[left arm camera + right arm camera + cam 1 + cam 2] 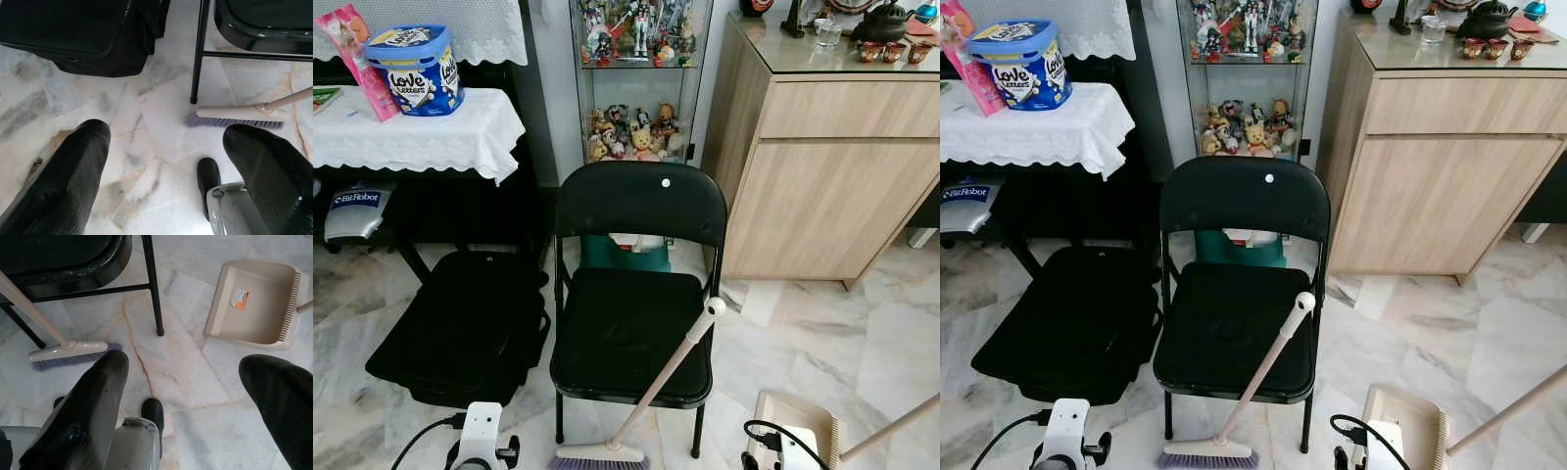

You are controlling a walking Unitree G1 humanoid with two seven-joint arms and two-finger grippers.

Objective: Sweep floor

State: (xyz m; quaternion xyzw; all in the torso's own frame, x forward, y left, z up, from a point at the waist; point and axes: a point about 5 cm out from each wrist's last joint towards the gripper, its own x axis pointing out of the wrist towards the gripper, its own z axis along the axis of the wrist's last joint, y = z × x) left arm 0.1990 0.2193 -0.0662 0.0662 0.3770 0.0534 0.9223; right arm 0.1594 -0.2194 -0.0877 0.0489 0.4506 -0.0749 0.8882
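A broom is leaning against a black folding chair; behind the chair, a "Love Letters" tub is sitting on a table. Left gripper and right gripper are hovering wide open, empty.

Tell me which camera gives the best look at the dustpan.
The right wrist view: the beige dustpan lies whole on the marble floor, with its orange sticker and comb edge clear. In the two eye views only its upper part shows at the bottom edge, behind the right arm. Both grippers hang open above the floor, holding nothing.

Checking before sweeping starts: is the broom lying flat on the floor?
No, the broom stands tilted, its head on the floor and its handle leaning against the black chair.
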